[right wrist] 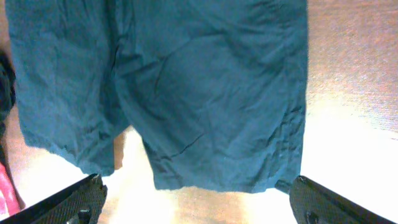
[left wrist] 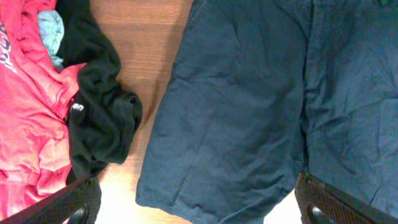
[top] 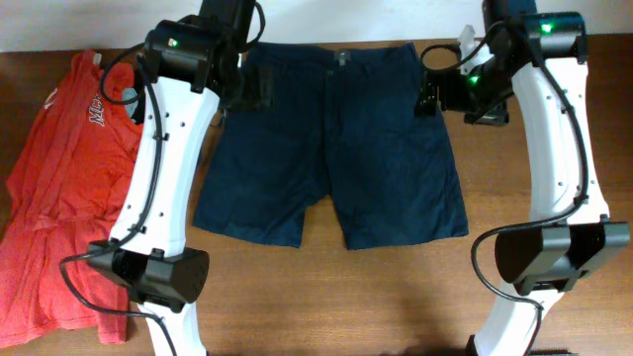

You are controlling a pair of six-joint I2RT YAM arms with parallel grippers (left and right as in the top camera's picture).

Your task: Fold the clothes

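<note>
The shorts [top: 331,148] are spread flat and unfolded on the wooden surface [top: 396,297], in the upper middle of the overhead frame. The waistband is turned toward the top edge and both legs toward the bottom. No fold is seen in them: both legs are laid open side by side, and only light creases are shown in the wrist views. The task is therefore judged to be at its very start, with every fold left to be made.

The left gripper [left wrist: 196,211] is held wide apart and empty above the leg at the left of the frame. The right gripper [right wrist: 199,208] is likewise spread and grasps nothing above the other leg. In the overhead view both are placed near the waistband corners, so a grasp on the cloth is judged to be the step in hand.

A red T-shirt [top: 59,198] is laid at the left of the frame, and a small black garment [left wrist: 99,118] is bunched between it and the shorts.
</note>
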